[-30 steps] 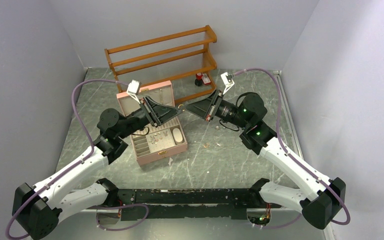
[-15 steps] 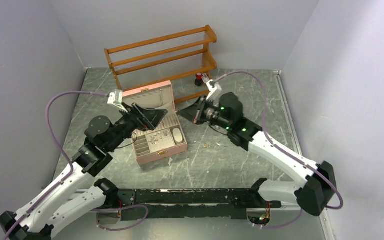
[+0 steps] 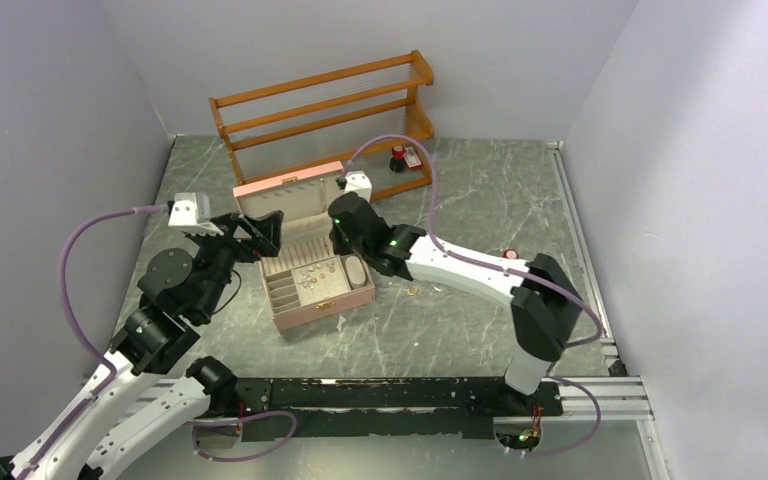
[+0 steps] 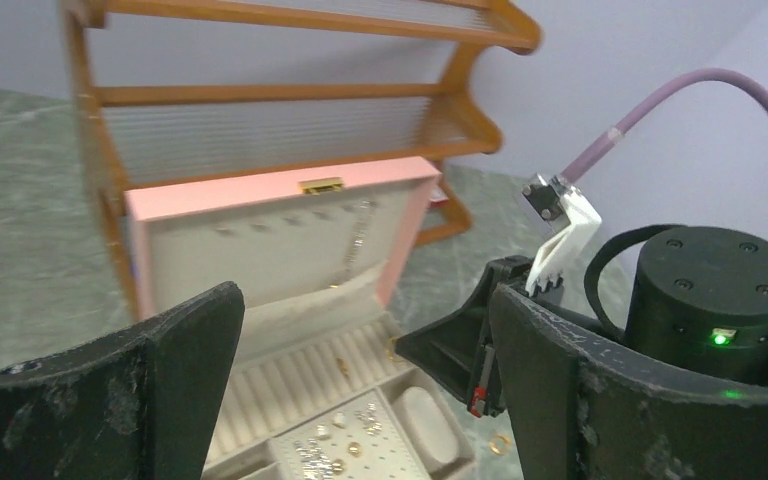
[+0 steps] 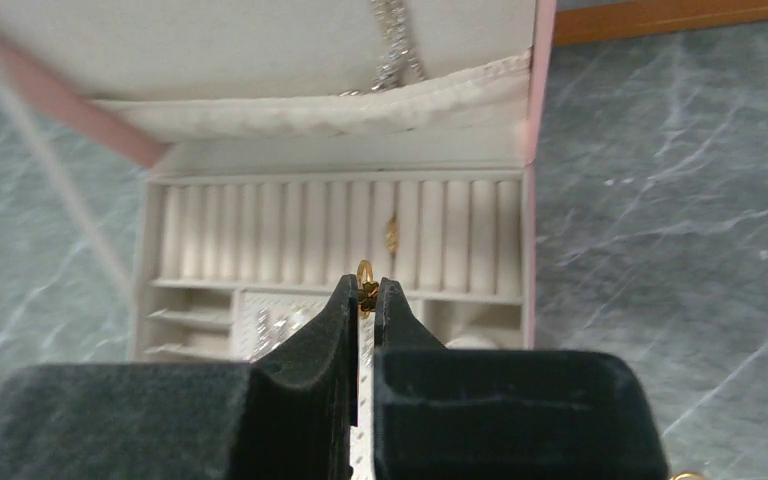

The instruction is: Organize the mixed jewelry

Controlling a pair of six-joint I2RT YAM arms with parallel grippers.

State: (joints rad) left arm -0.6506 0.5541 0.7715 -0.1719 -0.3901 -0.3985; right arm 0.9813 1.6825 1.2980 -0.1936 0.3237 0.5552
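Gold ring (image 5: 365, 274) tight in right hand (image 5: 363, 296), above ring rolls (image 5: 290, 235) of pink box (image 5: 532, 200); left hand (image 4: 360, 320) wide apart.

Looking down past two black fingers (image 5: 310, 350) at the bottom centre, pressed together at the tips on a tiny gold ring (image 5: 365, 272). Just beyond, an open pink jewelry box (image 5: 531, 200) with a cream lining: a row of upright ring rolls (image 5: 260, 235) across the middle, with a second gold ring (image 5: 392, 235) tucked between two of them, right of centre. Below the rolls at left, small compartments (image 5: 185, 320) and a blurred scatter of silvery pieces (image 5: 275, 325). In the raised lid (image 5: 210, 40), a silver chain (image 5: 397, 40) hanging into a gathered pocket (image 5: 360, 105). Grey marbled worktop (image 5: 680, 200) on both sides; a strip of orange wood (image 5: 680, 15) top right.
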